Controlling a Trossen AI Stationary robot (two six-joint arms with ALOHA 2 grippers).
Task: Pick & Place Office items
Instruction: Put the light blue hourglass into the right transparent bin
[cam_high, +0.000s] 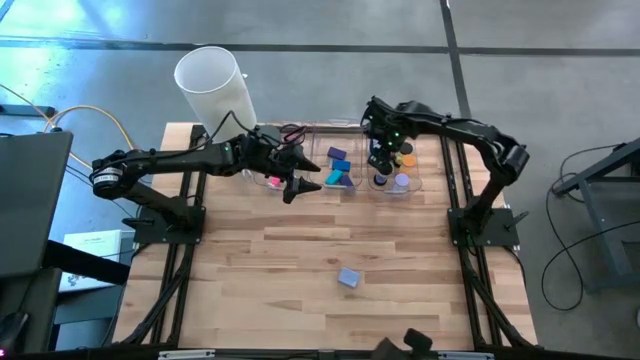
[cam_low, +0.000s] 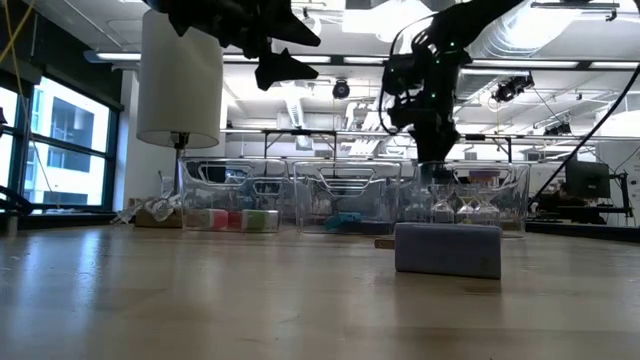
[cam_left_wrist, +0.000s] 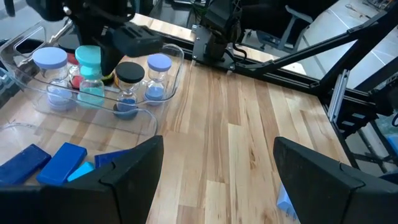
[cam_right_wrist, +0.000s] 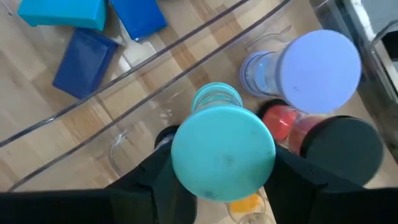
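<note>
The right gripper (cam_right_wrist: 221, 186) is closed on the teal-capped hourglass timer (cam_right_wrist: 222, 151), holding it over the right-hand clear bin (cam_high: 412, 186) at the table's far side. It looks light, rigid and probably slick, so grip the waist beneath the cap. The left gripper (cam_left_wrist: 217, 177) hangs wide open and empty above the middle bin (cam_high: 335, 186). A lavender block (cam_high: 348, 278) lies near centre.

A tall white cylinder (cam_high: 213, 88) is standing at the far left corner of the wooden worktop (cam_high: 300, 250). Three clear plastic bins (cam_low: 345, 195) are sitting in a row along the far edge, just beside one another. Cables (cam_high: 70, 118) are trailing across the grey floor (cam_high: 560, 60) on the left. Beyond the worktop, large windows (cam_low: 55, 150) are letting daylight into the room.
</note>
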